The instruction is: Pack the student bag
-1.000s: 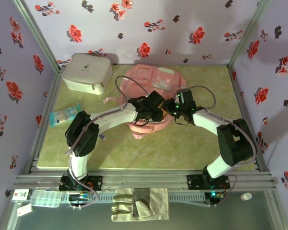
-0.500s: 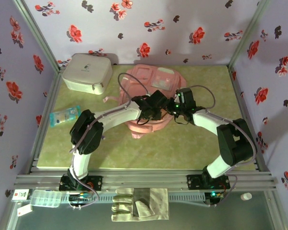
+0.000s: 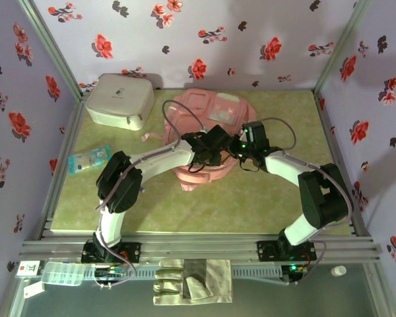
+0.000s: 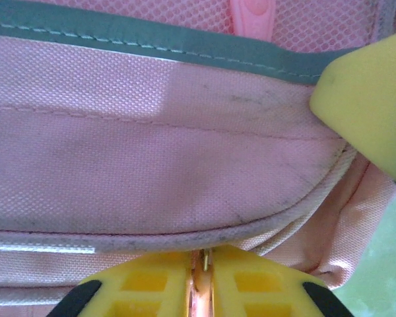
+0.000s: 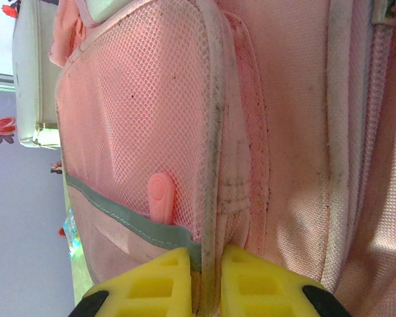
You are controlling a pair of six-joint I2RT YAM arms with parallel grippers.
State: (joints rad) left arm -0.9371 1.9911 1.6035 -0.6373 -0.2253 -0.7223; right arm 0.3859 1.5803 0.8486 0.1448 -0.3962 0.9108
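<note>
Since the earlier frame the left arm had swung its elbow and wrist a little farther in over the large soft pink fabric student bag [image 3: 214, 109], which lay flat at the middle of the green tabletop's [image 3: 185, 205] far edge. The right arm had barely shifted. The left gripper [image 4: 201, 264] had its yellow fingers pressed almost together on a thin pink strip at the bag's seam, seemingly a zip tab, though it was too small to be sure. The right gripper [image 5: 208, 264] pinched the grey-piped edge of the bag's mesh pocket [image 5: 138, 119]. Both grips looked like the start of opening the bag. The next move would call for one gripper to hold the fabric taut while the other drew the zip along. A white-grey rounded rectangular zip case [image 3: 119, 99] sat in the far-left corner and a small pale-blue flat packet [image 3: 89, 160] near the left edge, both outside the bag. The two wrists, crowded just beside each other, could hamper the pull.
</note>
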